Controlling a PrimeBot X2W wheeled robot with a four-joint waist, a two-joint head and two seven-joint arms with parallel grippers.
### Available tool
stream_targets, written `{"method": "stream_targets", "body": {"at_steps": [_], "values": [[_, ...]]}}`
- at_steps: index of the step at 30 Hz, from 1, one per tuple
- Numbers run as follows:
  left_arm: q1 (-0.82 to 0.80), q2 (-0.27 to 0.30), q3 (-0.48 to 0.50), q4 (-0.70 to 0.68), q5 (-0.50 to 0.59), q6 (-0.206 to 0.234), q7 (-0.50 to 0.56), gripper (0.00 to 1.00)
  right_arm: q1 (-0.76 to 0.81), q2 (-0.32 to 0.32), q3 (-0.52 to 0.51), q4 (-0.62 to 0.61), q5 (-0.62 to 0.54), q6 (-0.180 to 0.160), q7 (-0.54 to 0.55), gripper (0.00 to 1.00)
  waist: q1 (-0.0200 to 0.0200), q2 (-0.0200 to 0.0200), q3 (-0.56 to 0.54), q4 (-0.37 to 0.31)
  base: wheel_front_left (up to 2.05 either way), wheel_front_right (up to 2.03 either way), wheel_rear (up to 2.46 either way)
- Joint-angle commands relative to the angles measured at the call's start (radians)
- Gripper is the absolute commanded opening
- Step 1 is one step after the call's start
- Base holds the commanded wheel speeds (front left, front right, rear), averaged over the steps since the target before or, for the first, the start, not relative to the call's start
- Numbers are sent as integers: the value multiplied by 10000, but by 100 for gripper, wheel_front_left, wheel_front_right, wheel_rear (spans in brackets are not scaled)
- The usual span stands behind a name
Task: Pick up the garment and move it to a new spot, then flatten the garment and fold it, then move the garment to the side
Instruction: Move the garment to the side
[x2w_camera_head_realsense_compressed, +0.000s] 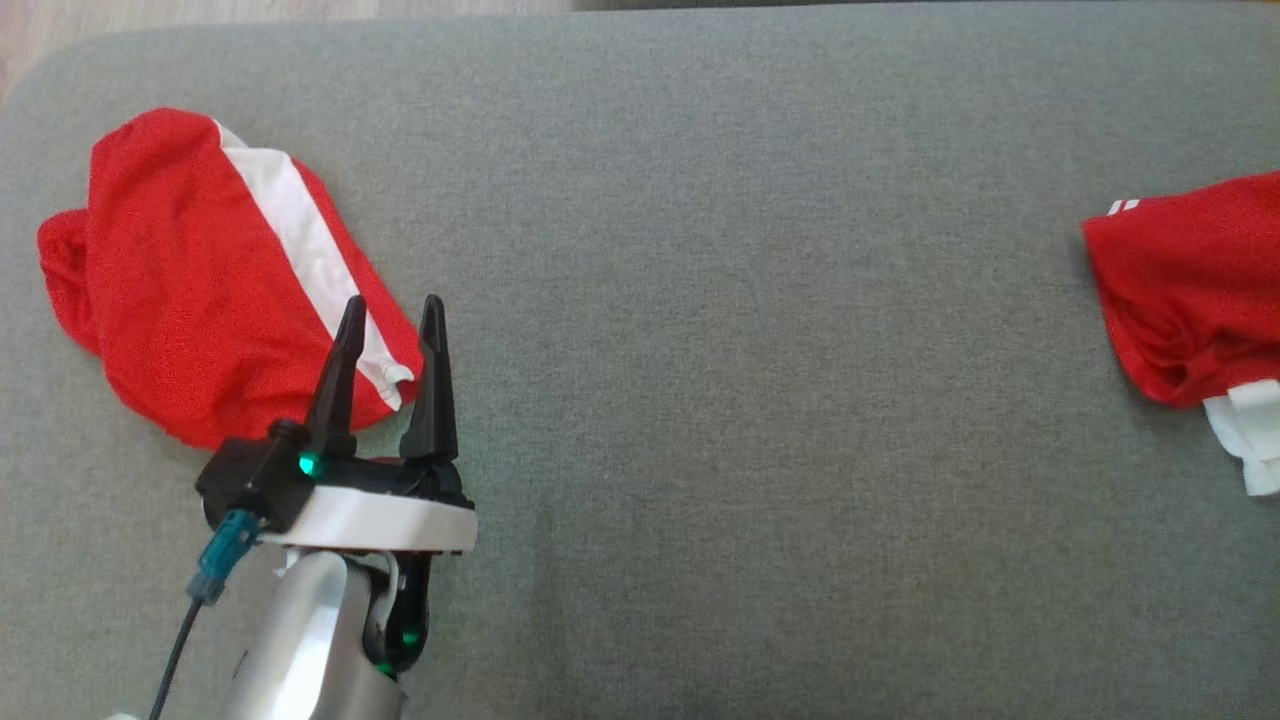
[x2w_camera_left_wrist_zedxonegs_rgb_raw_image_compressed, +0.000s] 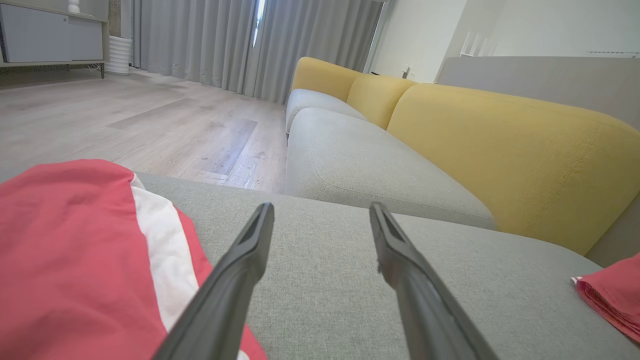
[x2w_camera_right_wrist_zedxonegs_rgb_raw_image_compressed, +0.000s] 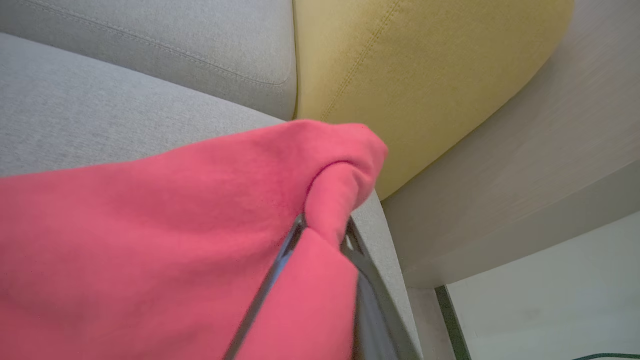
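Right gripper (x2w_camera_right_wrist_zedxonegs_rgb_raw_image_compressed: 322, 227): jaws closed on a bunched fold of the red knit garment (x2w_camera_right_wrist_zedxonegs_rgb_raw_image_compressed: 150, 225). The cloth wraps over both dark fingers (x2w_camera_right_wrist_zedxonegs_rgb_raw_image_compressed: 367, 310) and drapes away to the left in the wrist view. In the head view this garment lies at the right end of the grey fabric seat cushion (x2w_camera_head_realsense_compressed: 750, 350), with a white patch (x2w_camera_head_realsense_compressed: 1245, 435) at its near edge, and is partly cut off by the frame. Left gripper (x2w_camera_head_realsense_compressed: 393, 305): jaws spread wide with nothing between them, over the cushion's near left part. Its tips sit at the near right edge of a second red garment with a broad white stripe (x2w_camera_head_realsense_compressed: 200, 290), crumpled at the cushion's left end; contact cannot be told. Beyond: yellow padded backrests (x2w_camera_left_wrist_zedxonegs_rgb_raw_image_compressed: 500, 150), pale wooden floor (x2w_camera_left_wrist_zedxonegs_rgb_raw_image_compressed: 150, 115), grey curtains (x2w_camera_left_wrist_zedxonegs_rgb_raw_image_compressed: 225, 40).
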Motion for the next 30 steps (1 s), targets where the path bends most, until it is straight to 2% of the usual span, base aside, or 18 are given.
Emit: {"method": "stream_targets", "body": {"at_steps": [1, 6, 14, 24, 28, 30], "values": [[-196, 54, 297, -231, 119, -56, -80, 100, 149, -112, -15, -408, 20, -9, 7, 100, -1, 0, -89, -27, 0, 0, 0], [-44, 54, 296, -157, 82, -57, -80, 100, 278, 393, 79, -836, 85, -9, -169, 100, -1, 0, -500, -112, 0, 0, 0], [358, 54, 542, -283, -12, -31, -80, 100, 476, 1676, 533, -2105, 805, -9, -509, 100, -1, 0, -1499, -314, 0, 0, 0], [919, 54, 883, -752, 5, 159, -80, 100, 1205, 3592, 862, -4921, 2323, -9, -545, 100, -1, 0, -2543, -465, 0, 0, 0], [1183, 54, 867, -874, -10, 205, -80, 100, 2213, 4726, 686, -6430, 2840, -9, -700, 100, -1, 0, -2699, -487, 0, 0, 0], [1288, 54, 835, -868, -30, 215, -80, 100, 2750, 4996, 593, -6904, 3077, -9, -812, 100, -1, 0, -2726, -475, 0, 0, 0]]}}
